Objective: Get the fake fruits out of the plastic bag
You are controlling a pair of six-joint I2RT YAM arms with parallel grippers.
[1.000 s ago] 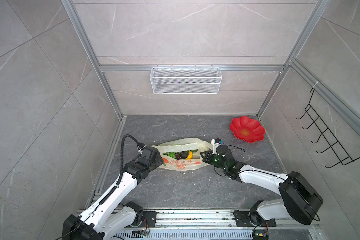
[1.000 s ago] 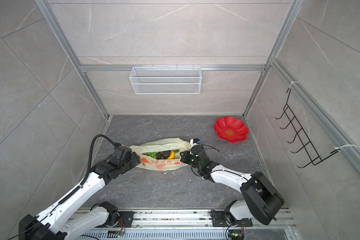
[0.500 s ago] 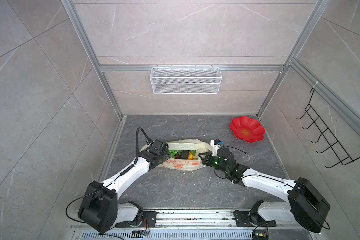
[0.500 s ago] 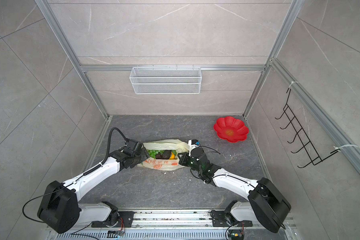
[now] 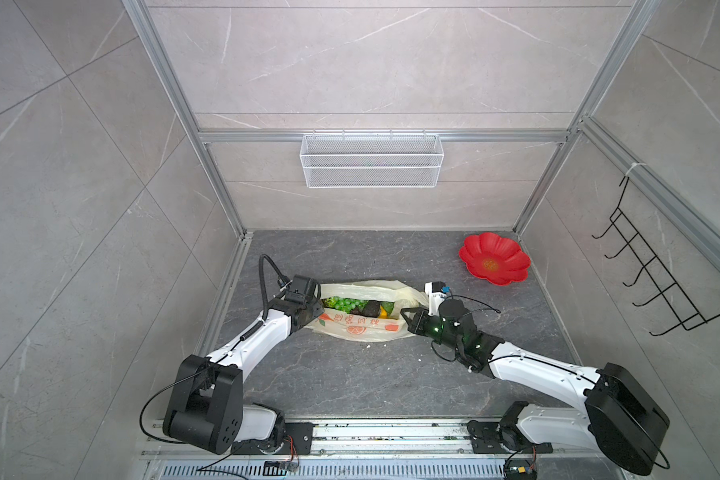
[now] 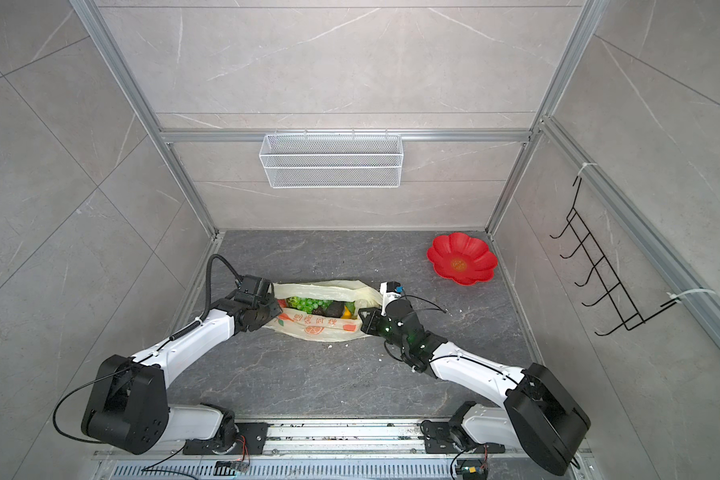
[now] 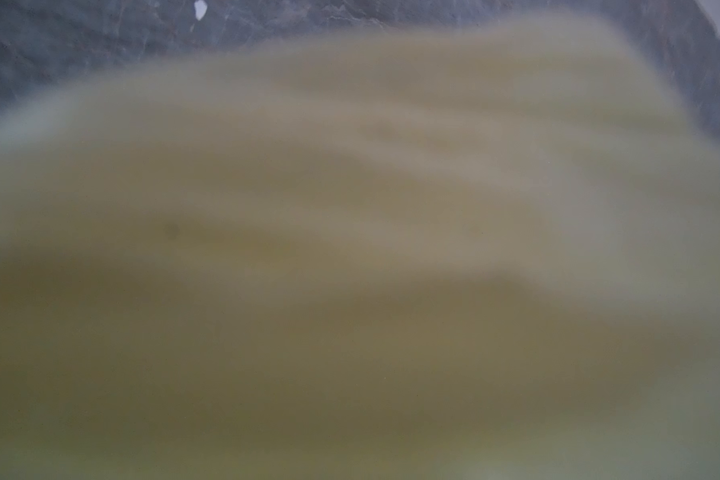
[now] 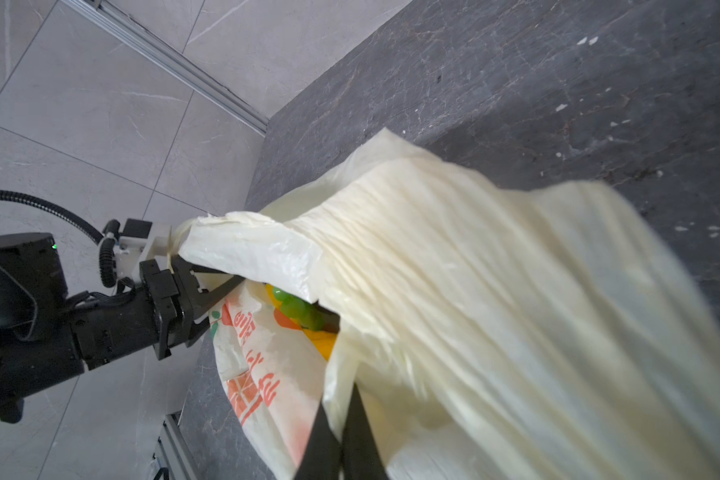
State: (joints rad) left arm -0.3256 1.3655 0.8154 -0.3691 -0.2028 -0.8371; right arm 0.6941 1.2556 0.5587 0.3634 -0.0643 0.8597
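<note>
Both arms at the ends of the crinkly plastic bag (image 5: 360, 329), fake fruits (image 6: 314, 305) still inside.
Thin pale-yellow pleated film with orange-red prints, lying mid-floor, mouth gaping. A glossy green grape bunch (image 5: 345, 303) and a dark lumpy piece (image 5: 371, 308) show inside. At its 3 o'clock end the right gripper (image 8: 350, 395) has its slim black fingers pinched flat on the film. At 9 o'clock the left gripper (image 8: 227, 297) sits at the rim with film draped over it; whether it is gripping, cannot tell. The left wrist view is all blurred yellow film. Smooth red flower-shaped plate (image 5: 494, 258) at 2 o'clock.
</note>
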